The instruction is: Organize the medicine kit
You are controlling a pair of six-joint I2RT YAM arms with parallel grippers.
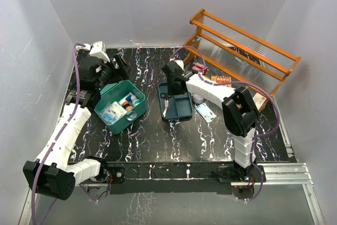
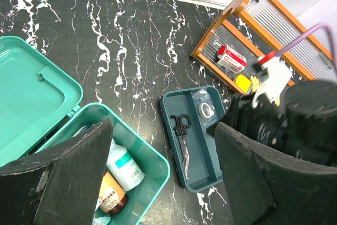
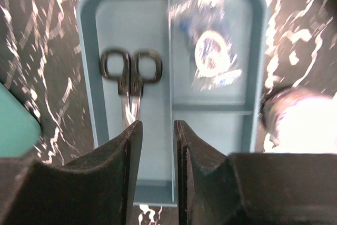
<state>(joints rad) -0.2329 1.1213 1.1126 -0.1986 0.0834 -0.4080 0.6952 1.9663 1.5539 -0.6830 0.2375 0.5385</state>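
While its lid hangs open, the teal kit [image 1: 117, 91] sits left on the counter [image 1: 158, 140] beneath my left gripper [image 2: 163, 124], which is spread wide. Its tray [image 3: 131, 25] lies under my right gripper [image 3: 158, 125], which is slightly parted and empty.

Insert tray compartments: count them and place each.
3 in the insert tray, right wrist view: a long one at left holding scissors, one upper right with a clear packet, a smaller one below it, partly hidden.
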